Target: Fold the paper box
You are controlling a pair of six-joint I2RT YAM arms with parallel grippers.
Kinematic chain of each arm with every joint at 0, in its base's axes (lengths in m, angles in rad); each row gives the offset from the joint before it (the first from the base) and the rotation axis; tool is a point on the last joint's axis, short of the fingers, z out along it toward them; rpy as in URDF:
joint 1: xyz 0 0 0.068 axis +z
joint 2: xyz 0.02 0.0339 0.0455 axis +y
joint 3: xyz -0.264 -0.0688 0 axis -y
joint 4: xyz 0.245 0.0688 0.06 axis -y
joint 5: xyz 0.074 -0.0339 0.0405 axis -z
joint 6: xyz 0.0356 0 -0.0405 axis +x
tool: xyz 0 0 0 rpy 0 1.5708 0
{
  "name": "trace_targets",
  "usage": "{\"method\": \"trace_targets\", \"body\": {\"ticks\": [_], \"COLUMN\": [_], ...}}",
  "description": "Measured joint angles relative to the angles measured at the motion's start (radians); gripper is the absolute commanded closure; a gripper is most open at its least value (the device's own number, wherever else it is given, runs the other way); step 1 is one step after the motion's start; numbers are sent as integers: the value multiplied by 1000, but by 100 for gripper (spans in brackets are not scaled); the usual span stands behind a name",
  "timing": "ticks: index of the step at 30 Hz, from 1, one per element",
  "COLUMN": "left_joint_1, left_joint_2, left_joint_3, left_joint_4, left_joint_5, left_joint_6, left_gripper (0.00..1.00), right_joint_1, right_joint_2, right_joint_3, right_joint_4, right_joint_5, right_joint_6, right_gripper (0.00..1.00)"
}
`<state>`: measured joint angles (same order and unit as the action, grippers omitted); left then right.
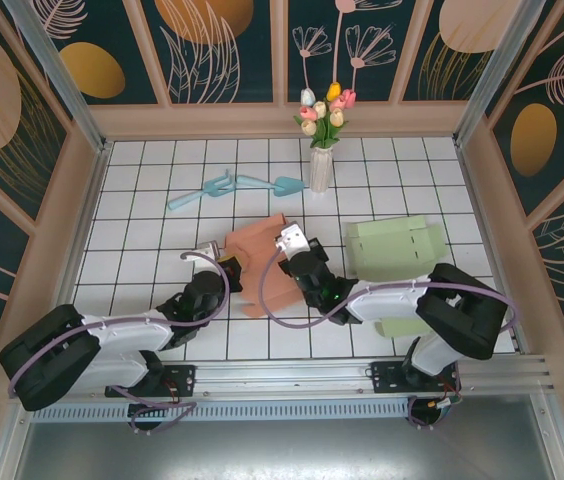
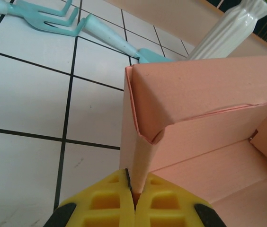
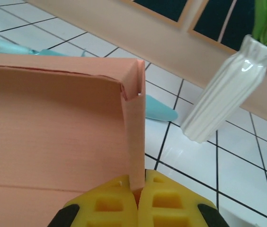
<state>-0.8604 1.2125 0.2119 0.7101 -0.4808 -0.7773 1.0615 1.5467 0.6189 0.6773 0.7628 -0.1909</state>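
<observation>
White-tiled tabletop (image 1: pixel 142 200) carries the orange paper box (image 1: pixel 257 240), its side walls pinched by the left tool (image 2: pixel 133 190) and right tool (image 3: pixel 137 190).

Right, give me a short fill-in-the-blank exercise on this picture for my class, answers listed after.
The left gripper and right gripper each pinch the orange box, so the number holding it is ___.
The second box, lying on the right, is ___.
The flowers stand in a white ___.
Answers: two; green; vase.

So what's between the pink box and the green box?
The right gripper, shut on the pink box, and its arm; otherwise bare tile up to the green box. The top view shows it.
</observation>
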Motion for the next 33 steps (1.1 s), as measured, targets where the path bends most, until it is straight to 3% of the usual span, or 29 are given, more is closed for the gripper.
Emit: {"method": "trace_targets", "body": {"ticks": [6, 10, 18, 33], "left_joint_1": [-11, -13, -13, -13], "left_joint_2": [0, 10, 45, 102], "left_joint_3": [13, 28, 32, 56], "left_joint_4": [-29, -35, -43, -25], "left_joint_5": [-17, -28, -29, 19], "left_joint_6": [-50, -59, -59, -59], "left_gripper": [100, 100, 100, 100], "right_joint_1": [15, 15, -15, -87], "right_joint_2": [43, 45, 35, 5], "right_joint_3": [54, 75, 74, 74], "right_joint_4": [-48, -75, -79, -113], "right_joint_5": [71, 74, -20, -116], "right_joint_6": [76, 122, 127, 105], "right_gripper": [100, 93, 83, 75]}}
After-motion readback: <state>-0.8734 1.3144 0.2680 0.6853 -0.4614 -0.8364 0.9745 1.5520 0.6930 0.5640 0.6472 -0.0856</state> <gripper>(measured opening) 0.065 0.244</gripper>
